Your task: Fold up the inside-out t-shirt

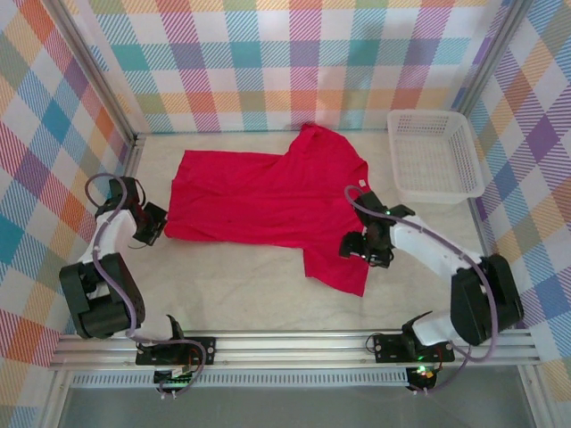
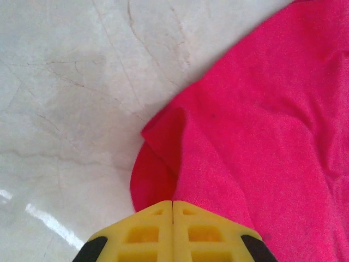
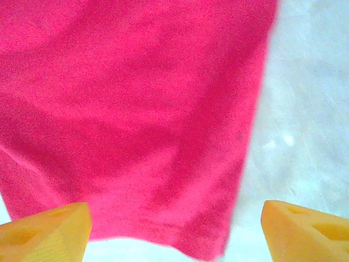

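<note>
The inside-out t-shirt lies spread out on the pale table, about in the middle. Its small white tag is at the right side, not far from the white mesh basket in the far right corner. The left gripper is at the left edge of the shirt. In the left wrist view its 2 yellow fingers are pressed fully together, and a ridge of red cloth runs into their tips, so they pinch the shirt. The right gripper is over the near right part of the shirt. Its 2 fingers stand wide apart above the hem and hold nothing.
</note>
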`<action>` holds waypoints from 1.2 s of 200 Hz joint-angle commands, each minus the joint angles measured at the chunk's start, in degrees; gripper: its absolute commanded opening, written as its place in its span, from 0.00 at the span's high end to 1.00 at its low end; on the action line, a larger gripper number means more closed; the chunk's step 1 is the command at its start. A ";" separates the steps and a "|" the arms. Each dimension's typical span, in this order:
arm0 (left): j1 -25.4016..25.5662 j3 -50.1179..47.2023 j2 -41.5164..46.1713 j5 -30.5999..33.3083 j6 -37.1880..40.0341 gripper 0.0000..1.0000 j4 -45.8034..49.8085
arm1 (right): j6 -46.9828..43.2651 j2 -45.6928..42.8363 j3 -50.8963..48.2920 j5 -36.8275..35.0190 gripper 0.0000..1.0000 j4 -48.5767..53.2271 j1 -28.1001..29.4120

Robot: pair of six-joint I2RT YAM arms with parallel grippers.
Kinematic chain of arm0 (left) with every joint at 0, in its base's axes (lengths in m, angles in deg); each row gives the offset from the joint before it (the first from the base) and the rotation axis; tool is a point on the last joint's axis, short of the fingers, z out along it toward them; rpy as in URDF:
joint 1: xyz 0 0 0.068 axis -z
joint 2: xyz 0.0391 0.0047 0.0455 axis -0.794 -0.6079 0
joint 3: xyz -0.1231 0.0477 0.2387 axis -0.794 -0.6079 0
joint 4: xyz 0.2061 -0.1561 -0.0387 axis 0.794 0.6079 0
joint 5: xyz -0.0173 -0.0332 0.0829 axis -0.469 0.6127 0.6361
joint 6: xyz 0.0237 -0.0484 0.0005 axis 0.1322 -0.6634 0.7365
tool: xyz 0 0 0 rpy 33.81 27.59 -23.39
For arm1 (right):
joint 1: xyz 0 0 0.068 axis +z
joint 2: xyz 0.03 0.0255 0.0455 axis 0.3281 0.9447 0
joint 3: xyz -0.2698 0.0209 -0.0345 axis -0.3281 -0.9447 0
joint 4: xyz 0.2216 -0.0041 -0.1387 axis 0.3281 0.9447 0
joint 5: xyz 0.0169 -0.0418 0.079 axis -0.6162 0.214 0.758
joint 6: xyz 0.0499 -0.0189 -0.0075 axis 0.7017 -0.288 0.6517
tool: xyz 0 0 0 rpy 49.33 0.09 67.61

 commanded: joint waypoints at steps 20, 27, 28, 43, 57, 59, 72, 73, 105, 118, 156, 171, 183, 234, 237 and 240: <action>2.51 1.62 4.40 -0.16 1.27 1.00 3.61 | 5.06 -4.97 -6.19 1.93 0.42 2.80 1.38; 2.57 1.72 4.59 -0.58 1.22 1.00 3.70 | 5.66 -5.16 -7.29 2.97 0.48 1.59 1.50; 2.60 1.75 4.64 -0.63 1.20 1.00 3.70 | 5.75 -5.17 -7.43 3.12 0.48 1.39 1.49; 2.62 1.78 4.84 -1.48 1.27 1.00 3.70 | 7.13 -4.68 -9.26 5.33 0.55 -1.47 1.82; 2.62 1.92 4.95 -1.68 1.40 1.00 3.87 | 8.49 -3.50 -10.25 6.69 0.54 -3.25 2.55; 2.62 1.92 5.00 -1.68 1.36 1.00 3.94 | 8.67 -3.33 -10.39 6.77 0.54 -3.40 2.72; 2.66 1.86 5.11 -1.72 1.46 1.00 3.96 | 9.63 -2.35 -10.98 6.71 0.53 -3.92 3.94; 2.68 1.82 5.12 -1.73 1.45 1.00 3.96 | 9.72 -2.31 -11.07 6.71 0.53 -4.01 4.04; 2.71 1.78 5.13 -1.73 1.64 1.00 4.05 | 11.95 -0.91 -13.79 7.56 0.55 -7.90 5.44; 2.70 1.95 5.09 -1.70 1.70 1.00 4.22 | 12.18 0.11 -14.31 7.46 0.56 -8.93 5.54; 2.64 2.82 5.40 -1.47 1.88 1.00 5.18 | 12.71 2.62 -15.75 7.52 0.73 -12.21 5.49; 2.68 3.05 5.40 -1.72 2.03 1.00 5.54 | 12.26 3.00 -15.27 8.20 0.86 -12.62 5.54; 2.63 3.40 5.57 -2.61 2.14 1.00 5.79 | 11.27 2.50 -13.29 7.52 1.00 -11.37 5.53; 2.76 11.44 6.34 -7.52 2.50 1.00 6.79 | 3.17 -3.56 8.00 -5.98 1.00 -7.86 4.83; 2.79 12.31 6.44 -7.61 2.54 1.00 6.92 | 2.42 -3.59 9.84 -6.70 1.00 -7.67 4.57; 2.80 13.26 6.51 -7.73 2.58 1.00 7.02 | 1.61 -3.59 11.79 -7.27 1.00 -7.57 4.31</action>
